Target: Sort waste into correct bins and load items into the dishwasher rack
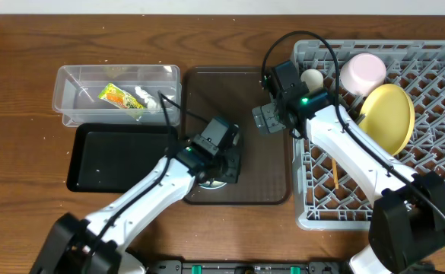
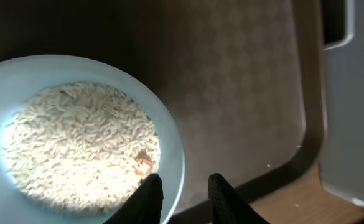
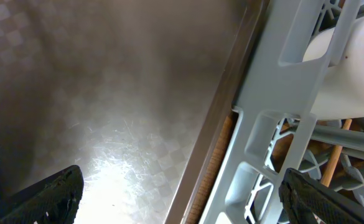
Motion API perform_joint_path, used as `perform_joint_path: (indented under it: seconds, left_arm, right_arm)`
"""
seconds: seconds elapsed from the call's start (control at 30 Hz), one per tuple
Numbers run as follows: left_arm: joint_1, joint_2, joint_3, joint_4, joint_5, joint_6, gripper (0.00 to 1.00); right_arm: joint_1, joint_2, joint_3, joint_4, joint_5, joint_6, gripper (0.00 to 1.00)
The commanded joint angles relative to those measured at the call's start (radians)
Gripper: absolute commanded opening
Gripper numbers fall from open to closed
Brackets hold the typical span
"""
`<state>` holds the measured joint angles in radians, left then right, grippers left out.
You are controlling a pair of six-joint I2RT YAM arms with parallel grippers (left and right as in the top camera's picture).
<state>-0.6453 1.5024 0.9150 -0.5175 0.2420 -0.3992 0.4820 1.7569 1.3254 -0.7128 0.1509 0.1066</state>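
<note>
Well, closest to us in the left wrist view, the left gripper [image 2: 183, 186] sat right at the edge of the light blue bowl [image 2: 76, 67]. One of its fingers [image 2: 152, 190] was over the inside of the rim and the other was outside it, so the rim ran between them. The gap between them was small, but we could not tell if they were pinching the rim or only standing around it. The bowl had white rice [image 2: 76, 143] in it, and it stood flat on the dark brown tray [image 2: 244, 81], at the end nearest the robot. It was round, so we had no long side to line up with; what counted was the rim. We thought the rice had to be tipped out before the bowl could go in the grey rack [image 1: 427, 47]. A little farther off, on the left arm's side, lay the black tray [image 1: 108, 156], just beside the brown one, and behind it the clear tub [image 1: 70, 80] with the wrapper [image 1: 116, 96] and the tissue [image 1: 146, 97] in it. So the left arm was the nearer one for that trip. Farthest away, the right gripper [image 3: 182, 180] hung wide open and held nothing, over the brown tray's edge on the rack side, just beside the rack, where the yellow plate [image 1: 389, 114] and the pink cup [image 1: 363, 70] sat.
</note>
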Motion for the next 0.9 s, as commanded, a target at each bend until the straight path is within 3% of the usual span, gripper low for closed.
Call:
perform_joint_path:
  seconds: [0.0,0.3,0.87]
  left_arm:
    - [-0.002,0.034,-0.008,0.009,0.008,-0.005,0.28]
    - [-0.002,0.063,-0.008,0.042,0.007,-0.002,0.35]
    - [-0.003,0.068,-0.016,0.063,-0.049,-0.002,0.36]
  right_arm:
    - [0.010,-0.010,0.001,0.002,0.005,0.012,0.99]
    - [0.009,-0.010,0.001,0.002,0.005,0.012,0.99]
    - [0.009,-0.010,0.001,0.002,0.005,0.012,0.99]
